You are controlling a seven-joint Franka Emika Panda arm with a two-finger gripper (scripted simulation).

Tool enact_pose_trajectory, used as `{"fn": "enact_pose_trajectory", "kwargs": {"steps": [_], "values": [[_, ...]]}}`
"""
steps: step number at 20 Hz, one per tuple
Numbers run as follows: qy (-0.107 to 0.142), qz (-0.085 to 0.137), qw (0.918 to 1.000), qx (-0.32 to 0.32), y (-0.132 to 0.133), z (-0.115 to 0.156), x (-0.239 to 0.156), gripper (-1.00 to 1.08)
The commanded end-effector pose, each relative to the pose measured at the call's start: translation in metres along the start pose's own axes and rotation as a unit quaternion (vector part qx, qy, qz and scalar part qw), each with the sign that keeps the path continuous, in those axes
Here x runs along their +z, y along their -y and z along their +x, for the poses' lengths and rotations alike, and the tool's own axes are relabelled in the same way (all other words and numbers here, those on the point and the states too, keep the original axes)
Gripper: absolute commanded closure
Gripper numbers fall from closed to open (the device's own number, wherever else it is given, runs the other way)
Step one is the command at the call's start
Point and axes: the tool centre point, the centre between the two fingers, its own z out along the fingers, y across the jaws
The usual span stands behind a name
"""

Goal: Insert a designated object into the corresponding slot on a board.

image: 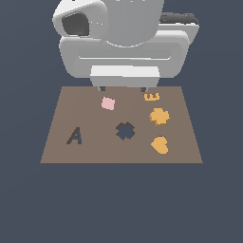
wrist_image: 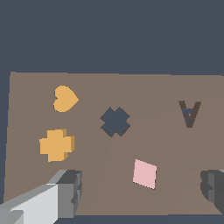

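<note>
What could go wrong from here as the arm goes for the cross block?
The orange cross block sits between the orange E and the orange heart, so the open gripper might grab or bump a neighbor. The cross slot is shaped, so a rotated block could jam on its edge.

An orange cross block (image: pixel 160 116) (wrist_image: pixel 56 145) with square-cornered arms is seen lying flat on the brown board (image: pixel 95 152) (wrist_image: pixel 166 87), toward the exterior view's right. It is set apart from the slot (image: pixel 126 131) (wrist_image: pixel 115 121), a dark navy cross-shaped cutout near the board's middle, which is shown empty. The block's thickness is visible as darker orange side faces, and its arms are turned strongly relative to the slot's. The board is a flat rectangle laid on a dark blue-grey ground, and it is far larger than the block. Block and slot appear alike in size and outline
</note>
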Motion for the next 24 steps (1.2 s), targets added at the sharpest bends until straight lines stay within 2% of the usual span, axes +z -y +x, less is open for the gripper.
{"fn": "enact_pose_trajectory", "kwargs": {"steps": [1,5,9,19,24], "values": [[0.000,0.000,1.0000,0.000,0.000,0.000,0.000,-0.92],[0.001,0.001,1.0000,-0.002,0.006,-0.001,0.006,-0.92],[0.004,0.002,1.0000,-0.006,0.022,-0.003,0.025,-0.92],[0.016,0.008,0.9995,-0.026,0.095,-0.014,0.103,-0.92],[0.021,0.010,0.9992,-0.033,0.120,-0.018,0.131,-0.92]]}}
